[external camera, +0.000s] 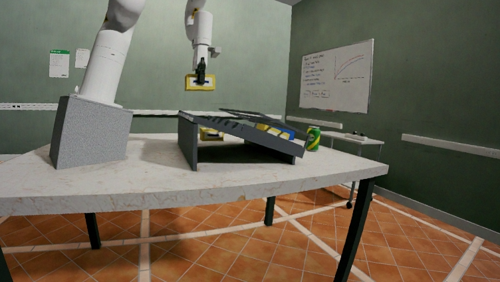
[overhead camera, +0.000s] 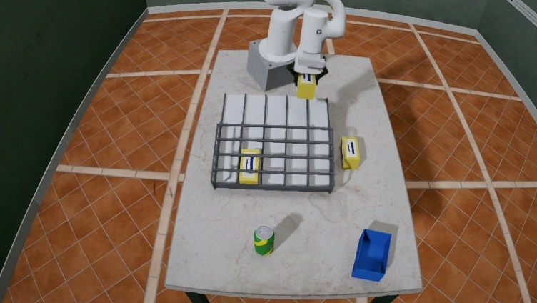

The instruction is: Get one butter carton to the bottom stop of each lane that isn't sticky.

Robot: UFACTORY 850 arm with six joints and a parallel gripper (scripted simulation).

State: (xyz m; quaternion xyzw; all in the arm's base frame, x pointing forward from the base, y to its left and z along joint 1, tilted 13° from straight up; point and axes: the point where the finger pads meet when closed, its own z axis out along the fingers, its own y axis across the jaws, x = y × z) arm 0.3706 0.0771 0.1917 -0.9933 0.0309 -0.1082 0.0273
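My gripper [overhead camera: 307, 77] [external camera: 201, 79] is shut on a yellow butter carton [overhead camera: 305, 91] [external camera: 189, 84] and holds it high in the air above the upper end of the sloped shelf [overhead camera: 274, 127] [external camera: 245, 135], near its right-hand lanes. A second butter carton [overhead camera: 249, 166] [external camera: 271, 130] rests at the bottom stop of the second lane from the left. A third butter carton [overhead camera: 350, 152] [external camera: 211, 134] lies on the table [overhead camera: 225, 233] [external camera: 157, 175] just right of the shelf. The other lanes show no cartons.
The grey robot base [overhead camera: 265, 69] [external camera: 87, 131] stands behind the shelf. A green can [overhead camera: 263, 241] [external camera: 313, 138] and a blue bin [overhead camera: 371, 255] [external camera: 286, 134] stand near the table's front edge.
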